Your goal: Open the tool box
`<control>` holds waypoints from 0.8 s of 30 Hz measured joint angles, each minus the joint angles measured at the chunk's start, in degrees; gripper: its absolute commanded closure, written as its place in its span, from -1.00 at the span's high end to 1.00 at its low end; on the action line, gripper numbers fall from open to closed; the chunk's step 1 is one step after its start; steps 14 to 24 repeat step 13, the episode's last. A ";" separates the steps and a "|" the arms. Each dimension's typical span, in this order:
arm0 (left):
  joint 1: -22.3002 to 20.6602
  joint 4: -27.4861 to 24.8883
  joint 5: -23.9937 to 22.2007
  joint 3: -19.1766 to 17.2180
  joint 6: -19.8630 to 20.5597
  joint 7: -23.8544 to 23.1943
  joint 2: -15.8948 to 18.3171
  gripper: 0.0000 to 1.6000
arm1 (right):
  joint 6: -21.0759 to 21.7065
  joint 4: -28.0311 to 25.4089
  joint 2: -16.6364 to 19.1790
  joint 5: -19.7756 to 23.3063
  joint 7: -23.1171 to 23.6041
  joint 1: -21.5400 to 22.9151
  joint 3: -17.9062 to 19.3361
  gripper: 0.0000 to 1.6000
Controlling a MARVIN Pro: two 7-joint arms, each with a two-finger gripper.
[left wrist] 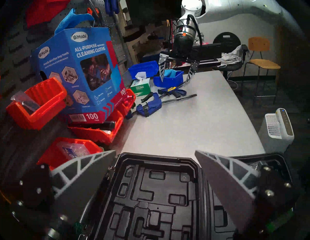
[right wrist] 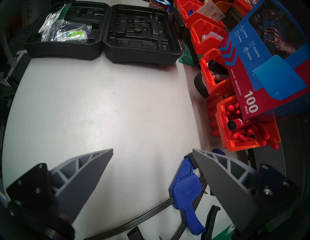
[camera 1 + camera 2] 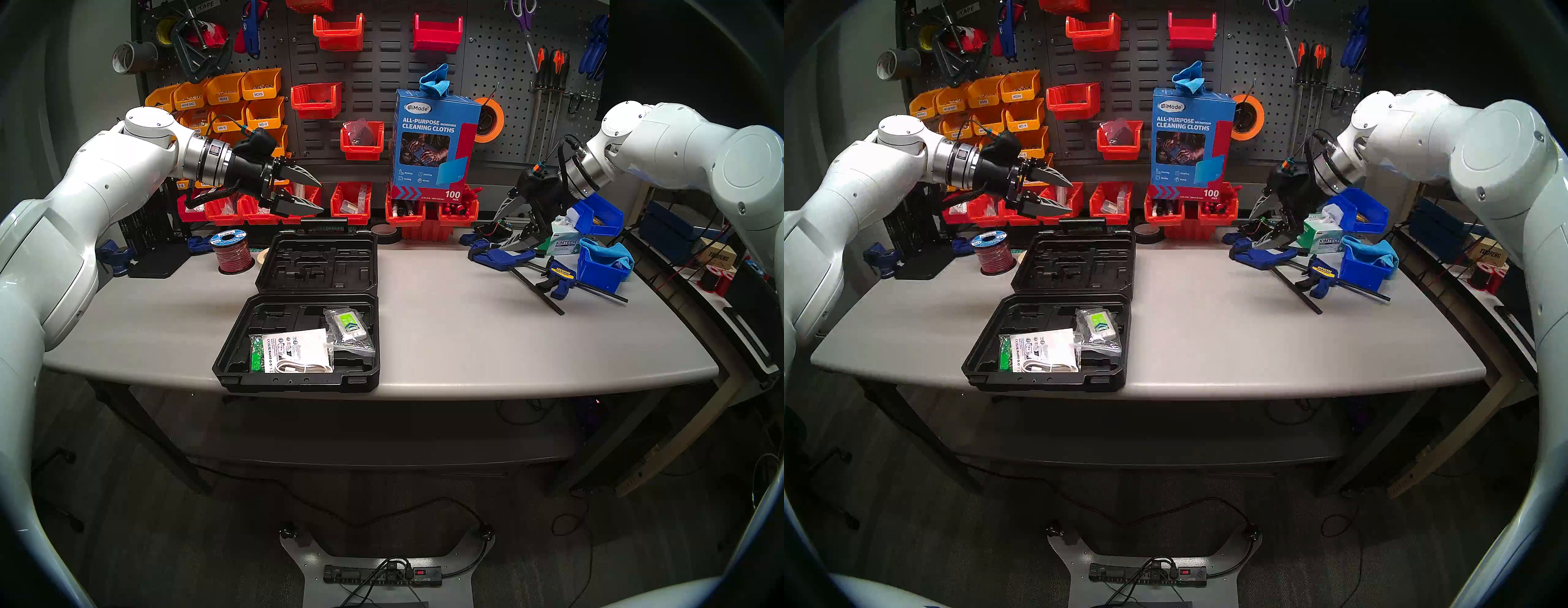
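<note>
On the bench (image 3: 488,339), near its front edge: the tool box (image 3: 305,314) lies fully open, lid flat behind the base, handle toward the pegboard.
Base half: moulded compartments hold a white leaflet (image 3: 295,350) with a coiled white cable, a green strip in a bag beside it, and a clear bag (image 3: 350,329) with a white-and-green packet.
Lid half: moulded recesses, bare black plastic.
Left gripper (image 3: 320,196): above the lid's back left corner, fingers spread apart, gripping nothing, clear of the box.
Right gripper (image 3: 505,225): well apart from the box, over the blue bar clamps (image 3: 526,263), fingers spread, empty.
Red bins (image 2: 243,127): one holds red-handled tools, its neighbour dark cylinders; the cleaning-cloth box (image 3: 432,144) rests on them.
Blue bin (image 3: 602,265): holds a blue cloth.
Tissue box (image 3: 564,244): beside the blue bin.
</note>
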 measured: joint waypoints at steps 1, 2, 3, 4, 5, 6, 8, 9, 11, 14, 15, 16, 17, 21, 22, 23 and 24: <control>0.14 -0.45 -0.07 -0.05 0.10 0.00 0.25 1.00 | 0.00 0.00 0.00 0.00 0.00 0.00 0.00 1.00; 0.42 -1.34 -0.23 -0.19 0.34 0.00 0.76 1.00 | 0.00 0.00 0.00 0.01 0.01 0.00 0.00 1.00; 0.75 -2.51 -0.38 -0.32 0.60 0.02 1.40 1.00 | 0.00 0.01 0.00 0.01 0.01 0.00 0.00 1.00; 0.93 -3.18 -0.44 -0.38 0.74 0.04 1.75 1.00 | 0.00 0.01 0.00 0.01 0.01 -0.01 0.00 1.00; 1.21 -4.26 -0.56 -0.49 0.97 0.10 2.30 1.00 | 0.00 0.02 -0.01 0.01 0.01 -0.01 0.00 1.00; 1.49 -5.36 -0.67 -0.61 1.21 0.26 2.88 1.00 | 0.00 0.02 -0.01 0.01 0.02 -0.01 0.00 1.00; 2.01 -7.43 -0.88 -0.84 1.69 0.88 3.95 1.00 | 0.00 0.03 -0.01 0.02 0.03 -0.01 0.00 1.00; 2.29 -8.54 -0.99 -0.97 1.98 1.31 4.53 1.00 | 0.00 0.03 -0.01 0.02 0.03 -0.02 0.00 1.00; 2.83 -10.68 -1.18 -1.19 2.54 2.22 5.65 1.00 | 0.00 0.04 -0.01 0.02 0.03 -0.02 0.00 1.00; 3.32 -12.68 -1.35 -1.43 3.09 3.24 6.69 1.00 | -0.01 0.04 -0.01 0.03 0.04 -0.02 -0.02 1.00; 3.32 -12.68 -1.35 -1.43 3.09 3.24 6.69 1.00 | -0.01 0.04 -0.01 0.03 0.04 -0.02 -0.02 1.00; 3.32 -12.68 -1.35 -1.43 3.09 3.24 6.69 1.00 | -0.01 0.04 -0.01 0.03 0.04 -0.02 -0.02 1.00; 3.32 -12.68 -1.35 -1.43 3.09 3.24 6.69 1.00 | -0.01 0.04 -0.01 0.03 0.04 -0.02 -0.02 1.00; 3.32 -12.68 -1.35 -1.43 3.09 3.24 6.69 1.00 | -0.01 0.04 -0.01 0.03 0.04 -0.02 -0.02 1.00; 3.32 -12.68 -1.35 -1.43 3.09 3.24 6.69 1.00 | -0.01 0.04 -0.01 0.03 0.04 -0.02 -0.02 1.00; 3.32 -12.68 -1.35 -1.43 3.09 3.24 6.69 1.00 | -0.01 0.04 -0.01 0.03 0.04 -0.02 -0.02 1.00; 3.32 -12.68 -1.35 -1.43 3.09 3.24 6.69 1.00 | -0.01 0.04 -0.01 0.03 0.04 -0.02 -0.02 1.00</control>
